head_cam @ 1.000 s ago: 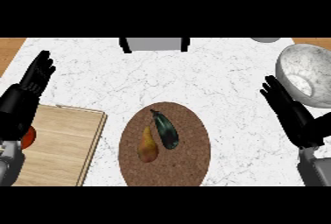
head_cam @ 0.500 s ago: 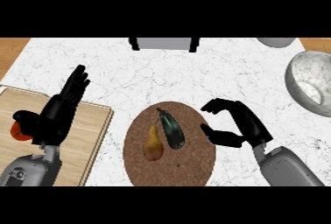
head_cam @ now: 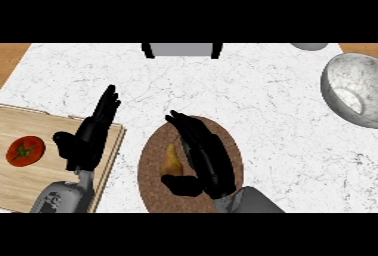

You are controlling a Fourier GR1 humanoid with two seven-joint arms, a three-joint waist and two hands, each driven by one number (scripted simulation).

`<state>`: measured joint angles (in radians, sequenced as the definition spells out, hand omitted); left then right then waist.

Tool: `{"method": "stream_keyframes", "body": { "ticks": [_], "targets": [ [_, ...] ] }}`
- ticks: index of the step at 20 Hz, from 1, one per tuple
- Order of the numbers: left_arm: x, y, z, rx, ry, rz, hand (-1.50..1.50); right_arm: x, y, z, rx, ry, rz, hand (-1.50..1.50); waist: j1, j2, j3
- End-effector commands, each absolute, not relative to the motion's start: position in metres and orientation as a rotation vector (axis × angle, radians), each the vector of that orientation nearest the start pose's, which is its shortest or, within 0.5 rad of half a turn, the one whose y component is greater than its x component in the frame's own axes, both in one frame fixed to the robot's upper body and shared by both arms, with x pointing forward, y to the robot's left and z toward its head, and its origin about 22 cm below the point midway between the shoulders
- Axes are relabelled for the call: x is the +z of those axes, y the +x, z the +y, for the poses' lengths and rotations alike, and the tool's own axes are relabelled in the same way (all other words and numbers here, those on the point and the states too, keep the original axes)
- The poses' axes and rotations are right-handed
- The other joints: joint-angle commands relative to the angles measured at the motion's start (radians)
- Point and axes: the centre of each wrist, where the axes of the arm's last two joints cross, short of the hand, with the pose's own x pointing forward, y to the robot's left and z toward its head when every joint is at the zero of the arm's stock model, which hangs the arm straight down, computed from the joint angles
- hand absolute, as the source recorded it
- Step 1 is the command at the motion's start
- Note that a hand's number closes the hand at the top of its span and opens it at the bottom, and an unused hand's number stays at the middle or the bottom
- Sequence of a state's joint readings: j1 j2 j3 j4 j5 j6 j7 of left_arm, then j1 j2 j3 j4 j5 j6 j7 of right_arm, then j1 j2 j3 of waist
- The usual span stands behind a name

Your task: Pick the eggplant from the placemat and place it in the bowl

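Note:
A brown oval placemat (head_cam: 150, 172) lies at the counter's near middle. My right hand (head_cam: 203, 157) lies over it with fingers stretched out toward the far side and the thumb (head_cam: 179, 184) bent in at the lower left. The dark eggplant is hidden under this hand; I cannot tell whether the hand touches it. Left of the fingers a yellow-brown pear-shaped fruit (head_cam: 172, 160) shows on the mat. The marbled grey bowl (head_cam: 353, 90) stands at the far right edge, well away from the hand. My left hand (head_cam: 90, 137) rests open, fingers up, over the cutting board's right edge.
A wooden cutting board (head_cam: 44, 170) at the left carries a red tomato (head_cam: 26, 150). A grey appliance (head_cam: 181, 50) stands at the counter's back edge, with a small grey dish (head_cam: 310, 46) at the back right. White marble counter (head_cam: 280, 135) stretches between the mat and the bowl.
My right hand has moved left from beside the mat to over the eggplant, and its fingers have straightened. The left hand has shifted right, uncovering the tomato.

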<state>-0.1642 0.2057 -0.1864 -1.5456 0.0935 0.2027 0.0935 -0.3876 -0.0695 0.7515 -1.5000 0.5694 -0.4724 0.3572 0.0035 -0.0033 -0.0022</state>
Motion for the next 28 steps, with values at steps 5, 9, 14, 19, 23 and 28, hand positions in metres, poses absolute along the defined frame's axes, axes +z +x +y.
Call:
{"method": "stream_keyframes", "body": {
  "ticks": [5,9,14,19,23,28],
  "targets": [
    [0.03,0.272,0.215,-0.102,0.064,-1.582,0.0,0.107,0.255,0.0,0.833,-0.647,-1.655,-1.5,0.006,0.0,0.001],
    [0.017,0.28,0.206,-0.105,0.059,-1.594,0.0,0.135,0.256,0.01,0.883,-0.599,-1.517,-1.5,0.006,0.004,0.001],
    [0.027,0.272,0.222,-0.12,0.076,-1.601,0.0,0.135,0.28,0.011,0.936,-0.643,-1.289,-1.5,0.013,0.004,0.001],
    [0.025,0.278,0.188,-0.126,0.055,-1.609,0.0,0.111,0.283,0.013,0.979,-0.639,-1.132,-1.5,0.004,0.005,0.002],
    [0.037,0.282,0.209,-0.107,0.065,-1.587,0.0,0.098,0.292,0.008,1.007,-0.625,-1.073,-1.5,0.005,0.004,0.002],
    [0.03,0.278,0.209,-0.108,0.053,-1.597,0.0,0.096,0.292,-0.003,1.022,-0.559,-1.085,-1.5,-0.001,0.003,0.002]
  ]
}}
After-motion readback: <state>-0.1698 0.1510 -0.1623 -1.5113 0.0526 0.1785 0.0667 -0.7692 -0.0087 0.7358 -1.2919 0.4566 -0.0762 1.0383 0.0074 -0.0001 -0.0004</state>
